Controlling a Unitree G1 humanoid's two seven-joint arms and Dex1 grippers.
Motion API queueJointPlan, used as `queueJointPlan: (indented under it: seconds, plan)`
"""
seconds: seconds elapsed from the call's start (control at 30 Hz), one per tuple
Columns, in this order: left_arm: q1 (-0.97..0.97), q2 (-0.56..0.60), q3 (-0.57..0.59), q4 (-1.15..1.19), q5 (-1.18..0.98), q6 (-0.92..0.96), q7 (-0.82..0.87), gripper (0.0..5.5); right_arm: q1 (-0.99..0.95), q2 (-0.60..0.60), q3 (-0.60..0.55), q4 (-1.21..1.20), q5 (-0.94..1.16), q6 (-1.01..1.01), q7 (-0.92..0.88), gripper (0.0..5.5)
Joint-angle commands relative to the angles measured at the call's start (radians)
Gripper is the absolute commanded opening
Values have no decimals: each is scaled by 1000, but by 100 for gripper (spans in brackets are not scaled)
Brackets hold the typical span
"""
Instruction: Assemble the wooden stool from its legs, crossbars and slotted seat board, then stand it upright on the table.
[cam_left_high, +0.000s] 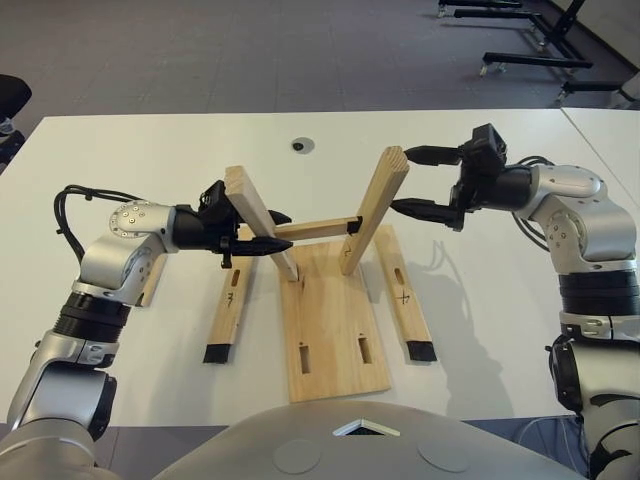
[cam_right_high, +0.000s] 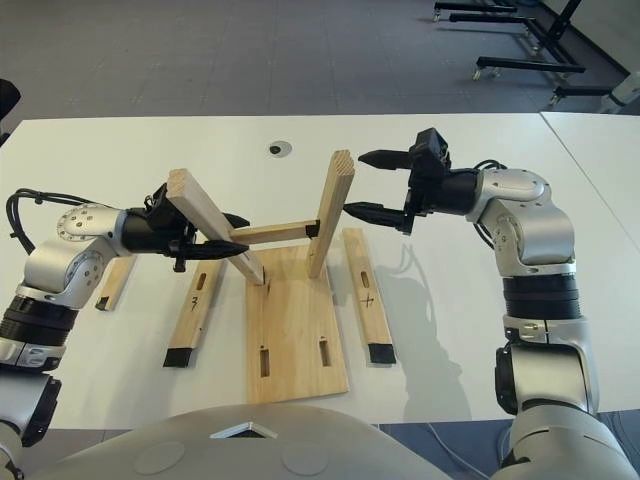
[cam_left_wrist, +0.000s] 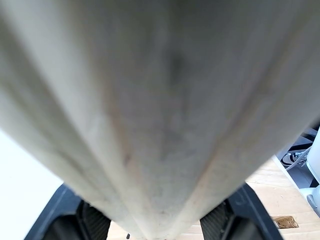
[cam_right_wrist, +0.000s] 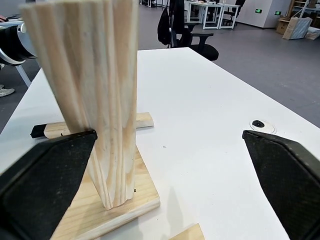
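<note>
Stool leg on the left (cam_left_high: 252, 212) is being clamped by the left gripper (cam_left_high: 287, 230), whose fingers are being pressed shut on its two faces while it is being held tilted. The right gripper (cam_left_high: 402, 181) is being held wide open beside the top of the right leg (cam_left_high: 378, 205); whether contact is being made cannot be told. Both legs are being joined by a crossbar (cam_left_high: 315, 229) and are being rested on the far end of the seat board (cam_left_high: 330, 335). Two loose legs (cam_left_high: 228, 315) (cam_left_high: 405, 305) are being left flat on the table (cam_left_high: 500, 330) beside the board. Through the right wrist view, one pad (cam_right_wrist: 45, 180) is being shown against the right leg, the other well apart.
</note>
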Motion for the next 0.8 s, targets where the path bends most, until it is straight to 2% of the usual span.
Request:
queueJointPlan:
  seconds: [0.03,0.4,0.53,0.57,0.8]
  plan:
    - [71,-37,-150,11,155,46,28,204,-9,95,127,-124,35,7,38,538]
    - [91,-56,-241,37,280,-15,97,204,-23,98,144,-205,36,32,37,538]
    - [103,-58,-232,17,254,-4,97,204,-9,96,156,-214,22,30,34,538]
    - [99,-58,-221,18,248,-7,98,240,-5,95,158,-213,16,26,32,540]
    - [74,-72,-170,48,301,-36,138,355,4,77,160,-190,-36,-18,16,540]
